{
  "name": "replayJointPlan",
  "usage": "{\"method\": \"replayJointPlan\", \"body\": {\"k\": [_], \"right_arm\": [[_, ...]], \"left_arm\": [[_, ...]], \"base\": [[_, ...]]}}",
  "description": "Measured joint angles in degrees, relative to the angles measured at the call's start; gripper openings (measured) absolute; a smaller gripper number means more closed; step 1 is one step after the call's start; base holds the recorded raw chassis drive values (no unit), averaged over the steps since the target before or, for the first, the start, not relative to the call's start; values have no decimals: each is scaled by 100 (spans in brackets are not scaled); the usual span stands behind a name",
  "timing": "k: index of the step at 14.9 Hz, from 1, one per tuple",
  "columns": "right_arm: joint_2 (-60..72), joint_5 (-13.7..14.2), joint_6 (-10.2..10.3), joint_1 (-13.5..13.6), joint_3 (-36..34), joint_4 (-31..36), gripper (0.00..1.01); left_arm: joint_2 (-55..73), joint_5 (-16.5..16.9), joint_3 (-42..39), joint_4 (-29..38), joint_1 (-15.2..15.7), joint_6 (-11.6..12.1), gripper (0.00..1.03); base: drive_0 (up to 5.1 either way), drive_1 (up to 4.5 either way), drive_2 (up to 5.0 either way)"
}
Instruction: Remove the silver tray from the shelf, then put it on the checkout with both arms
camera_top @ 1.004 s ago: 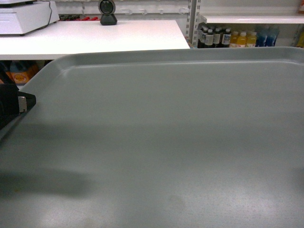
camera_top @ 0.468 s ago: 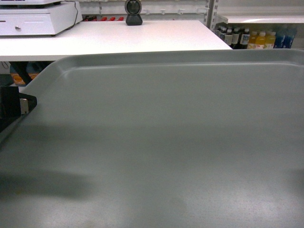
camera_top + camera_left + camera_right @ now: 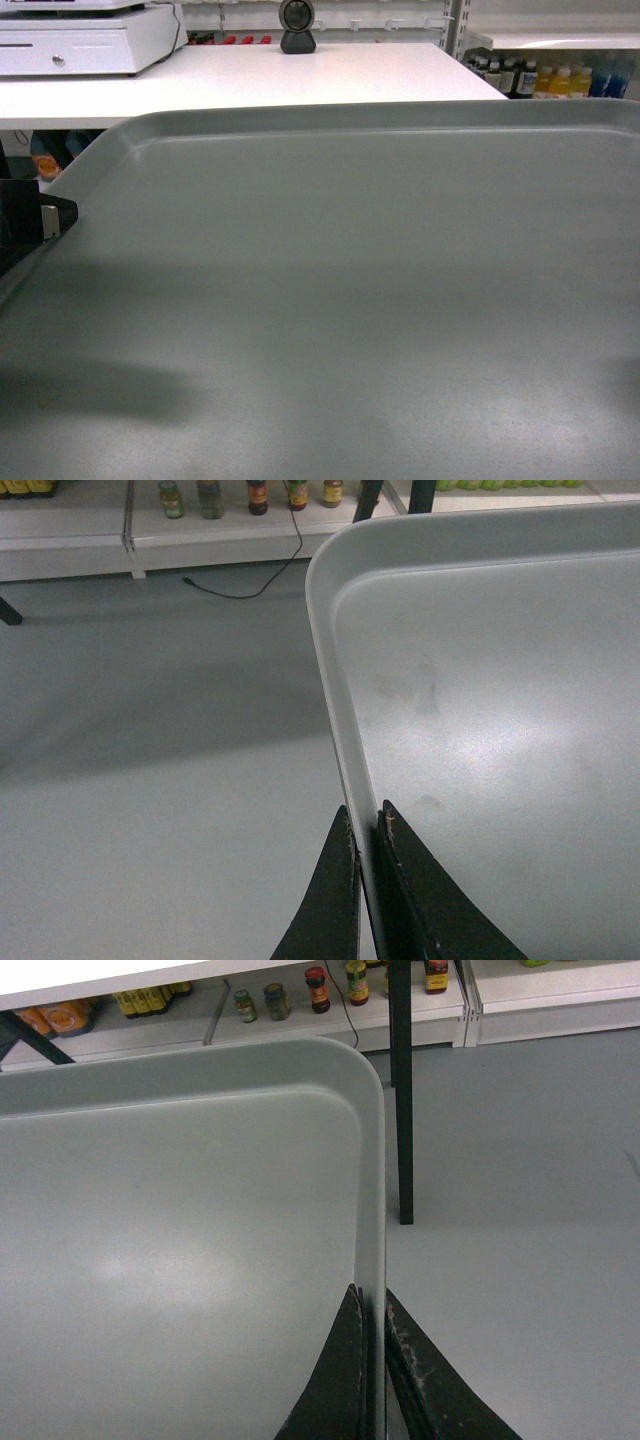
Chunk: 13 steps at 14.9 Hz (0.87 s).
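Grey floor lies under the silver tray (image 3: pixel 340 300), which is held in the air and fills the near head view. The left gripper (image 3: pixel 366 825) has its fingers clamped on the tray's left rim, and the right gripper (image 3: pixel 372 1305) pinches the right rim. Beyond the tray's far edge stands the white counter (image 3: pixel 330 75), with a scanner (image 3: pixel 297 26) at its back edge and a cash drawer (image 3: pixel 85 40) at its far-left corner.

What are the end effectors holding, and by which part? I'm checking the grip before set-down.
Both hold the silver tray: the left end effector pinches its left side rim, and the right end effector pinches its right side rim.
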Motion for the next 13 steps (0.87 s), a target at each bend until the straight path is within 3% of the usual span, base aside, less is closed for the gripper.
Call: {"method": "replayJointPlan", "body": {"k": [13], "right_arm": [[0, 0, 0, 0, 0, 2, 3]], "left_arm": [[0, 0, 0, -2, 2, 0, 4]], "base": [[-497, 248, 248]]}}
